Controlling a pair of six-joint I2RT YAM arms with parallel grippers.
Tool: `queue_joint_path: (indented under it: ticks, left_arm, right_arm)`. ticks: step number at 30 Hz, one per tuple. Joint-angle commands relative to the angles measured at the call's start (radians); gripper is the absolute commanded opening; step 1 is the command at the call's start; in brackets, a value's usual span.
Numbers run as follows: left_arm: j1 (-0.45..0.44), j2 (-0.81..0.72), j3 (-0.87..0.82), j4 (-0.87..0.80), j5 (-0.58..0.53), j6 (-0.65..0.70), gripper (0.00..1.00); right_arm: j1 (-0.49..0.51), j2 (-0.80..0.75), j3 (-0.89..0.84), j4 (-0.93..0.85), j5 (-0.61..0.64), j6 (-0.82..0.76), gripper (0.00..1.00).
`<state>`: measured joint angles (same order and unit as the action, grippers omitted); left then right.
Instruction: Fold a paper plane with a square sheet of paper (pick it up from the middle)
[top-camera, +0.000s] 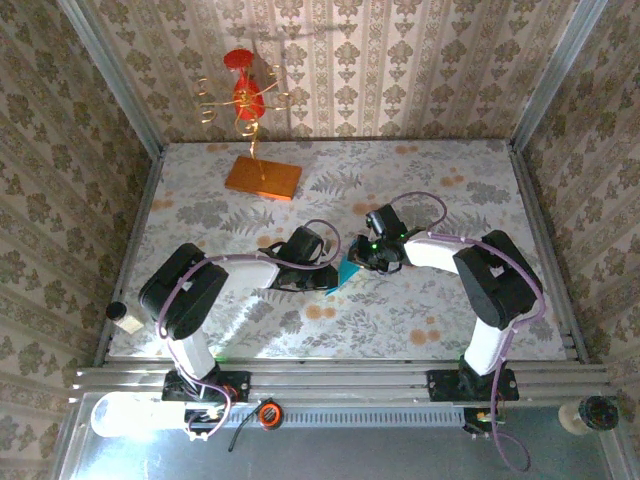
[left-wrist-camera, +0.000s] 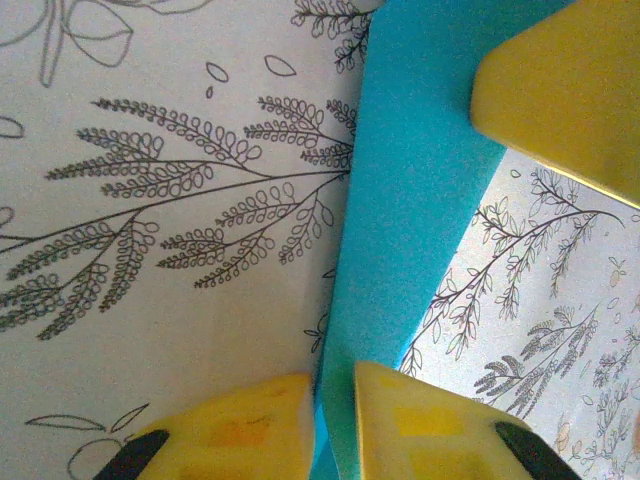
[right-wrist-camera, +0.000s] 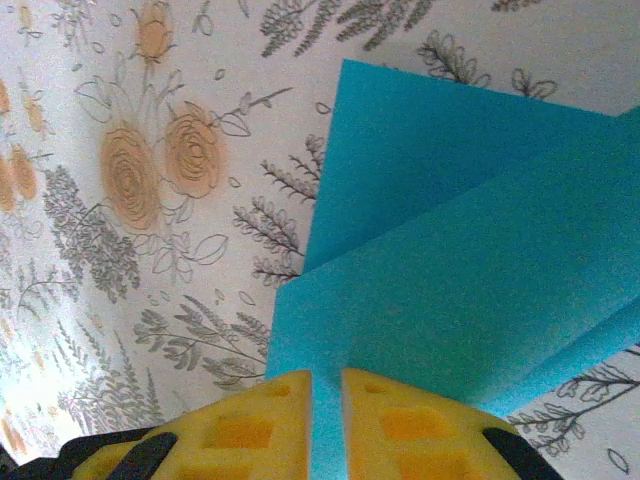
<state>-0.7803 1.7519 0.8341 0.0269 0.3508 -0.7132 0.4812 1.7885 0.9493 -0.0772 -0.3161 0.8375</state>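
Observation:
The cyan-blue sheet of paper (top-camera: 346, 272) hangs folded between both grippers at the middle of the table, a small pointed piece in the top view. My left gripper (top-camera: 327, 274) comes in from the left and is shut on a narrow strip of the paper (left-wrist-camera: 410, 200), pinched between its yellow fingertips (left-wrist-camera: 335, 385). My right gripper (top-camera: 363, 257) comes in from the right and is part open over the layered edge (right-wrist-camera: 480, 250), with the paper running between its pads (right-wrist-camera: 326, 378). One yellow finger (left-wrist-camera: 570, 90) of the right gripper shows in the left wrist view. Whether the fold has a paper plane's shape I cannot tell.
An orange slab (top-camera: 263, 178) lies at the back left, carrying a red and gold wire ornament (top-camera: 245, 95). Patterned walls close the table on three sides. A small white object (top-camera: 125, 318) sits at the left front edge. The floral cloth (top-camera: 430, 300) lies flat around the grippers.

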Motion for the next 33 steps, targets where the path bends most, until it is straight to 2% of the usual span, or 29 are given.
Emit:
queue_joint_path:
  ticks: [1,22,28,33]
  left_arm:
    - [-0.031,0.061,-0.031,-0.002,-0.015,0.011,0.21]
    - [-0.028,0.037,-0.032,-0.003,-0.015,0.005,0.21]
    - [-0.022,-0.022,-0.037,-0.007,-0.021,-0.003,0.22]
    - [-0.012,-0.099,-0.037,-0.014,-0.018,-0.003,0.27]
  right_arm:
    - [-0.009,0.015,-0.007,-0.033,0.042,-0.005,0.18]
    - [-0.024,0.049,-0.043,0.026,-0.005,-0.010,0.19]
    - [-0.029,0.064,-0.042,0.010,-0.008,-0.021,0.20]
    - [-0.033,0.066,-0.035,-0.001,-0.021,-0.036,0.20]
